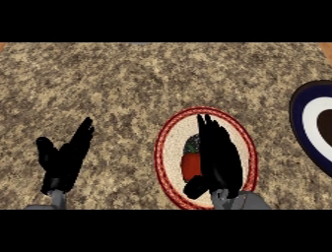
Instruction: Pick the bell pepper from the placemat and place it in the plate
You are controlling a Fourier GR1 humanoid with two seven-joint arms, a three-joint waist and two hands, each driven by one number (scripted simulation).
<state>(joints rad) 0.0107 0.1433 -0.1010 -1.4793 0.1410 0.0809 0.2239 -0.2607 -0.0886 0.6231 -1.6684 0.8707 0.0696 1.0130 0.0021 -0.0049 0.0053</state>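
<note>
At the left, the left hand [63,160] is seen resting over the speckled counter [139,83], its fingers straight and raised, with nothing held. Toward the middle, a round placemat [170,162] with a red rim is laid on the counter. The bell pepper [191,161], red with a green top, is found on this placemat. The right hand [219,160] is placed over the placemat, just beside the pepper on its right; its fingers [211,133] are stretched out straight, while the thumb [196,188] is angled in below the pepper. Whether the pepper is touched cannot be told. At the far right, the plate [303,115], dark blue with a white ring and brown centre, is partly cut off by the edge.
</note>
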